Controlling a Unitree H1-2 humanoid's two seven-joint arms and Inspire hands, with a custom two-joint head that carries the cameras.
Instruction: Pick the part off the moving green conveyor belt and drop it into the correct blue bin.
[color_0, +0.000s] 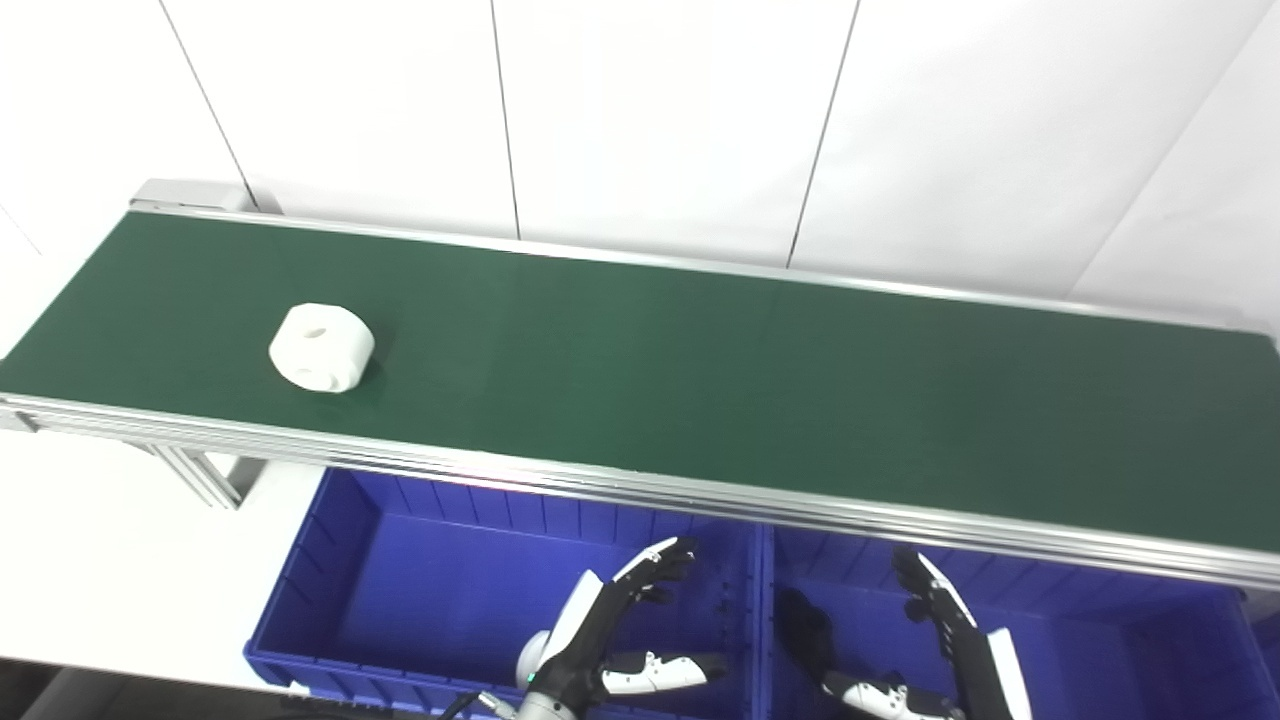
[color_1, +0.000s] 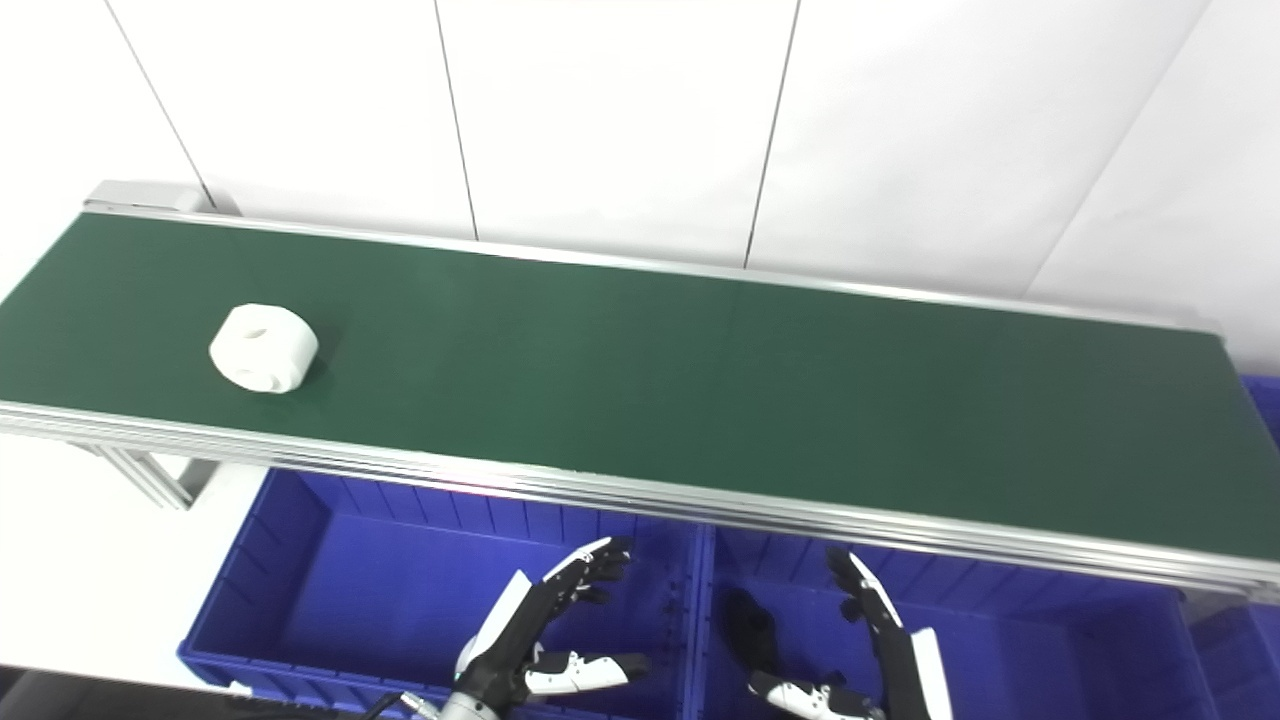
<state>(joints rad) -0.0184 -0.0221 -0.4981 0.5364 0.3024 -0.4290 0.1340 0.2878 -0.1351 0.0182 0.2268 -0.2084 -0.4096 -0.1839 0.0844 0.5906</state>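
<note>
A white panelled wall (color_0: 650, 110) fills the upper part of the scene, from nine o'clock round to three. Below it the green conveyor belt (color_0: 700, 370) runs across the whole width, framed by an aluminium rail (color_0: 640, 485) along its near edge, sloping a little down toward three o'clock.

Under the belt's near rail, at six o'clock, stand two blue bins side by side. The left blue bin (color_0: 420, 580) sits toward seven o'clock, its ribbed walls plain to see; the right blue bin (color_0: 1090, 630) sits toward five o'clock and holds a dark object (color_0: 808, 625), too shadowed to identify, lying near its left wall. The bins share a touching divider. A white tabletop (color_0: 100, 560) shows at eight o'clock, beside the left bin.

The left robot hand (color_0: 610, 630) hovers over the left blue bin, fingers spread and thumb out to the side, holding nothing. The right robot hand (color_0: 930, 650) hovers over the right blue bin, likewise spread and empty, fingertips aimed toward twelve o'clock.

The part (color_0: 322, 347), a white round piece with a hole in its top face, rests on the belt at nine o'clock, close to the near rail and well apart from both hands.
</note>
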